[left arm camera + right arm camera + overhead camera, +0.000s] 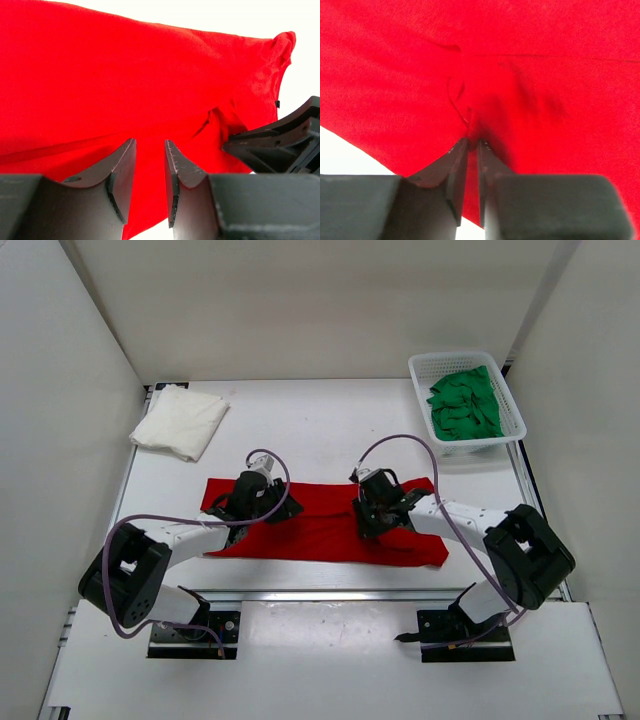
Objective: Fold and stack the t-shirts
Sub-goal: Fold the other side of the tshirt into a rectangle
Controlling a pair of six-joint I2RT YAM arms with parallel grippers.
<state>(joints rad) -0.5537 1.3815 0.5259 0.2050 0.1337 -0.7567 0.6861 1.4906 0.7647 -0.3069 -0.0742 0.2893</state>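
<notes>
The red t-shirt [320, 528] lies spread as a long band across the middle of the table. Only the right gripper is down on it. My left gripper [280, 506] [150, 146] sits over the left part, jaws open with a clear gap and only red cloth [125, 75] below. My right gripper [378, 512] [472, 142] is near the middle-right, shut on a small puckered fold of the red cloth [470, 117]. A folded white t-shirt [180, 422] rests at the back left. The green t-shirt [465, 405] lies crumpled in the basket.
A white mesh basket [462, 356] stands at the back right corner. White walls close in the table on the left, back and right. The right gripper's black body [280, 137] shows at the right edge of the left wrist view.
</notes>
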